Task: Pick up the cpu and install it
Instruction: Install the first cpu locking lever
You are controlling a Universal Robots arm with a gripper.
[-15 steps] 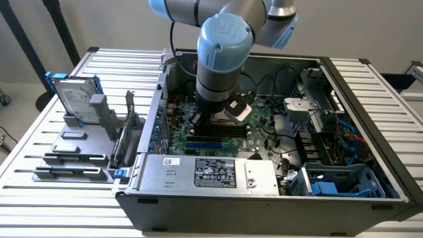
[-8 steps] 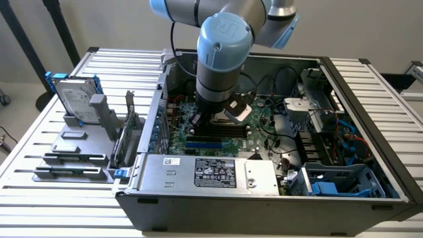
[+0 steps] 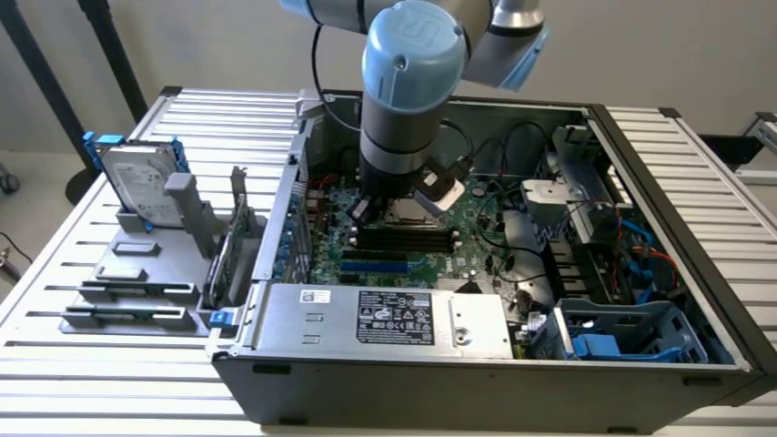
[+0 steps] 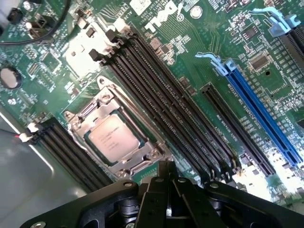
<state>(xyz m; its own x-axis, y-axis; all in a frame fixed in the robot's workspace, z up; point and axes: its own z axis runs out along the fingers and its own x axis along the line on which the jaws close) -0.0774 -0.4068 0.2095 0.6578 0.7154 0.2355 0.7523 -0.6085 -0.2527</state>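
Silver cpu (image 4: 114, 139) sits flat in its socket (image 4: 115, 135), metal frame around it, so pick and place look done; whether the frame is latched I can't tell.

Exterior view: my arm (image 3: 410, 86) reaches down into the open case (image 3: 486, 360), over the board (image 3: 401, 246) toward the case's far side. Gripper (image 3: 395, 205) is low over the socket area, just past the black memory slots (image 3: 407, 238). Hard drive (image 3: 140, 187) stands on the grey rack (image 3: 134, 273) on the bench (image 3: 97, 364), outside the case's left wall in that view, untouched.

Wrist view: my fingers (image 4: 167, 187) are pressed together, nothing between them. Tips hang just beside the socket frame's near edge, not gripping the cpu; can't tell whether they touch the frame. Long memory slots (image 4: 175, 109) run alongside the socket, blue slot (image 4: 259, 111) further out.
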